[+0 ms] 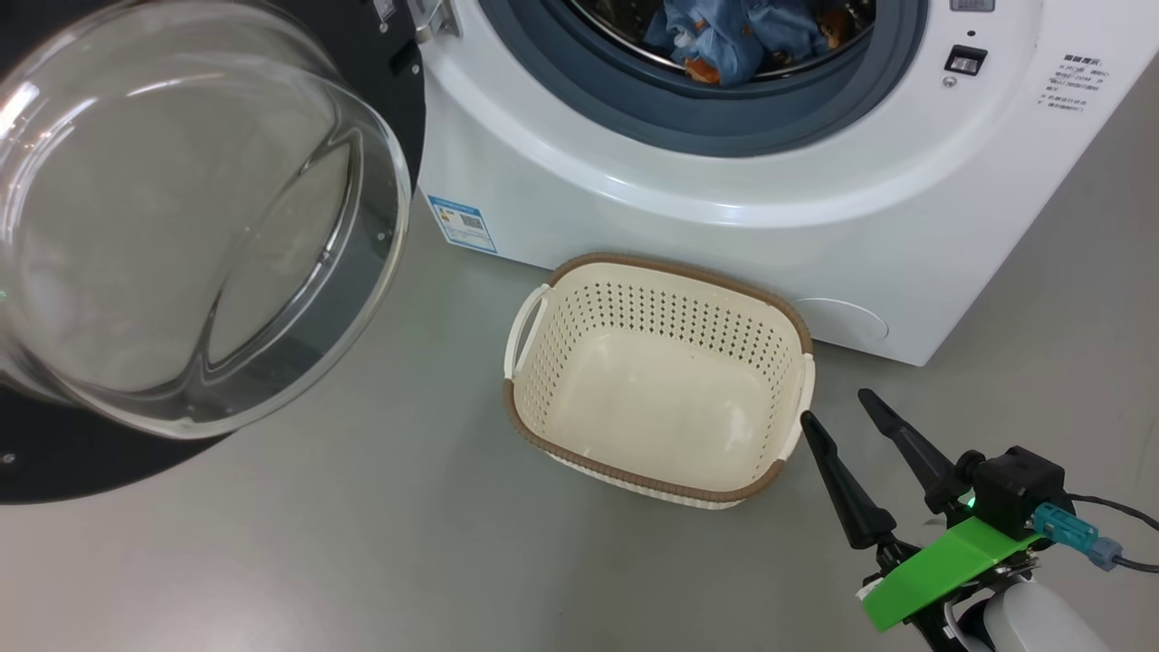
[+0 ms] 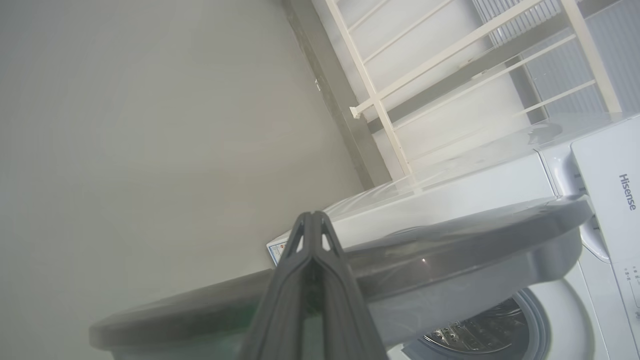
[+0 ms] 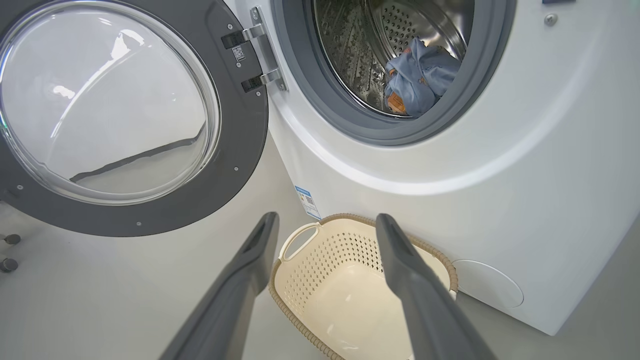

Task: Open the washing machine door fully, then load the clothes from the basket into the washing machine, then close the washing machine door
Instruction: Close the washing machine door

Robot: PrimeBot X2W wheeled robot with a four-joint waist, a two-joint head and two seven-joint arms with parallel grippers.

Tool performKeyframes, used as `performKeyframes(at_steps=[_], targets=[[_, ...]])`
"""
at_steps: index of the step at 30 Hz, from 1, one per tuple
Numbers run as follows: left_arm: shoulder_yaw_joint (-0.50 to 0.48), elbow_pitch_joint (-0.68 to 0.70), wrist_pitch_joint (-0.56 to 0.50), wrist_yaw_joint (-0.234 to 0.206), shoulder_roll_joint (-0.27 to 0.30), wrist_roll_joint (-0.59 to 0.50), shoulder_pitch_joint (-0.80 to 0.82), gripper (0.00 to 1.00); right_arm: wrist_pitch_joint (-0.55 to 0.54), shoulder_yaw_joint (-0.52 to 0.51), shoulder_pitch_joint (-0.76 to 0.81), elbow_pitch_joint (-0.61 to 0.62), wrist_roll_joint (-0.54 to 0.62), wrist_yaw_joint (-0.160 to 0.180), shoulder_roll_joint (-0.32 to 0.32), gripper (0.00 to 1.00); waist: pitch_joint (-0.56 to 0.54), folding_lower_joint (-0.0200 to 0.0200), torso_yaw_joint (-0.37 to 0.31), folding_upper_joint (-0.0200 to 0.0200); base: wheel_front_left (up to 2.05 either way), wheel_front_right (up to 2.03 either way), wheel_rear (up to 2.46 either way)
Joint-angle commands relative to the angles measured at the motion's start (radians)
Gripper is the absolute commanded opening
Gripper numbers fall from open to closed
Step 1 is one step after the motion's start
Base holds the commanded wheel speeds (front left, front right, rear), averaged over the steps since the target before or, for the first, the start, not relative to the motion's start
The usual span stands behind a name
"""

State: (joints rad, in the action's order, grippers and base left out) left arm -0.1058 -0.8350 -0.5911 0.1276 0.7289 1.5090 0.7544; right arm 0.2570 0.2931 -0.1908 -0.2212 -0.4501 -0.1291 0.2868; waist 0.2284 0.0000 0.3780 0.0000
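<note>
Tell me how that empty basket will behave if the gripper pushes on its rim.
The basket is perforated plastic and empty, so probably very light. On the smooth grey floor it would likely slide rather than resist. A push high on the rim by the right gripper might tip it, though it sits low and broad.

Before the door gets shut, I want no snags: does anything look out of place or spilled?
Nothing stands out. The clothes lie inside the drum, nothing draped over the gasket; the basket stands upright and empty on the floor; the washing machine door hangs wide open, glass unbroken.
</note>
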Motion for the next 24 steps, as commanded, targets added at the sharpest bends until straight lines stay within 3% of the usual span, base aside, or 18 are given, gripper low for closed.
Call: performKeyframes(at_steps=[1,11,24], targets=[[-0.006,0.031,-0.038,0.003,0.048,0.005,0.006,0.00,0.005,0.016,-0.010,0.024,0.001,-0.002,0.000,1.00,-0.005,0.0000,0.000,0.0000,0.00,0.00,0.00],[0.029,0.139,-0.164,0.003,0.041,0.038,-0.064,0.00,0.005,0.007,0.008,0.021,-0.002,-0.002,-0.014,1.00,-0.042,0.0000,-0.002,0.0000,0.00,0.00,0.00],[0.041,0.410,-0.367,0.003,0.027,0.128,-0.173,0.00,0.005,-0.022,0.048,0.025,-0.006,-0.002,-0.018,1.00,-0.091,0.0000,0.002,0.0000,0.00,0.00,0.00]])
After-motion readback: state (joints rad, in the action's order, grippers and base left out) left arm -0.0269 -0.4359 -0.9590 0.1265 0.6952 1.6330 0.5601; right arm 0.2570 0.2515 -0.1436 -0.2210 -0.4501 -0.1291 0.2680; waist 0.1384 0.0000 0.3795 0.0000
